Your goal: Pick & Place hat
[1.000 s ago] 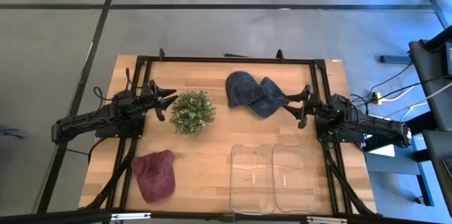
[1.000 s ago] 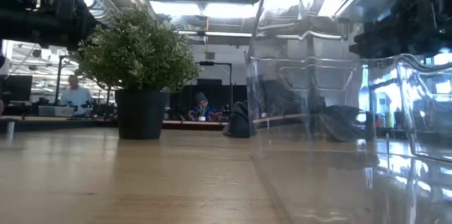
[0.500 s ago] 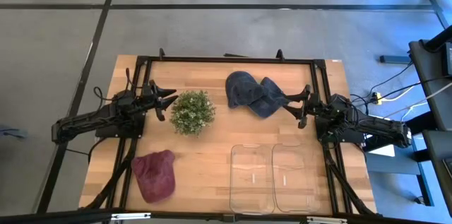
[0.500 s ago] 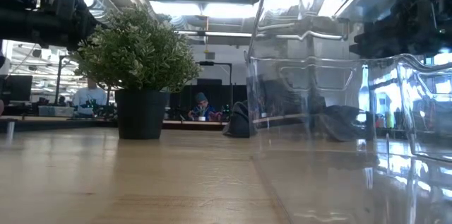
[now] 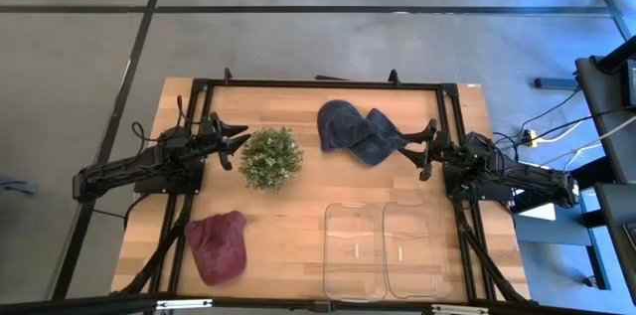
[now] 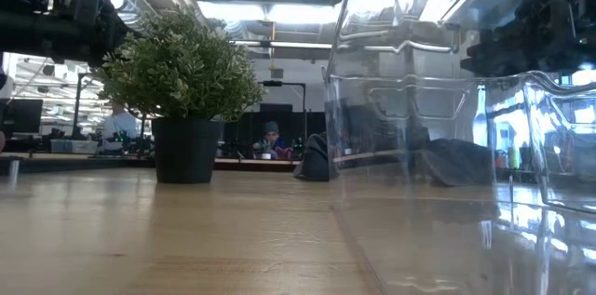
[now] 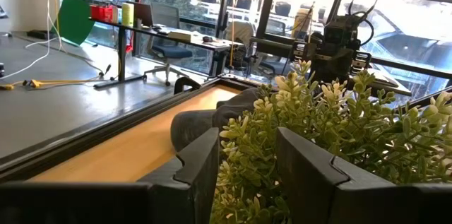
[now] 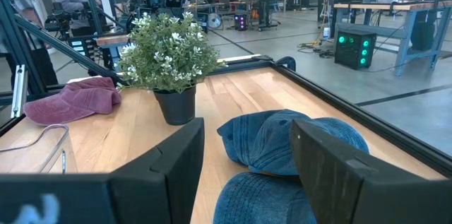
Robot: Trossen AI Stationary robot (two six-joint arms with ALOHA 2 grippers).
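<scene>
A blue denim hat [image 5: 355,132] lies crumpled on the table's far half, also in the right wrist view [image 8: 282,155] and behind the bins in the low view [image 6: 456,161]. A maroon hat [image 5: 218,245] lies flat near the near left corner, seen too in the right wrist view [image 8: 70,98]. My right gripper [image 5: 425,151] hovers open just right of the blue hat [image 8: 246,160]. My left gripper [image 5: 232,144] hovers open just left of the potted plant, its fingers framing the leaves [image 7: 247,174]. Neither touches anything.
A potted green plant [image 5: 270,157] stands between the arms, left of the blue hat. Two clear plastic bins [image 5: 384,250] sit side by side at the near right edge. A black frame [image 5: 318,83] runs around the table. People sit in the room beyond [image 6: 270,139].
</scene>
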